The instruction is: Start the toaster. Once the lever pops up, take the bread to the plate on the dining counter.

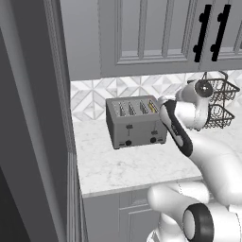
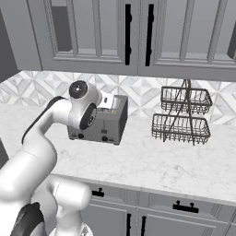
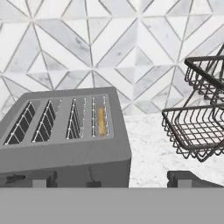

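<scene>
So we're pretty early on here, as far as I can judge. Nearest the camera, the hand point(image 3: 111, 181) hangs just above the front of the toaster point(image 1: 136, 124), fingers spread wide apart and gripping nothing. The bread point(image 3: 101, 121) sits down in the rightmost slot, just a thin yellow-tan edge showing between the wires. I can't make out whether a lever is down yet, so I'd say starting the toaster is the step in hand, and pulling the slice out and carrying it over to the plate is all left to do.

Looks-wise: the toaster is a boxy, matte grey metal thing with four long slots on top and black knobs low on its front. It stands on a white marble-look counter point(image 1: 137, 168) with faint veining. Just beside it is a two-tier dark wire basket point(image 2: 181, 116), open mesh. Behind everything, a wall of pale triangle-pattern tiles point(image 3: 87, 48), and grey panelled cabinets point(image 2: 115, 32) with black handles above.
</scene>
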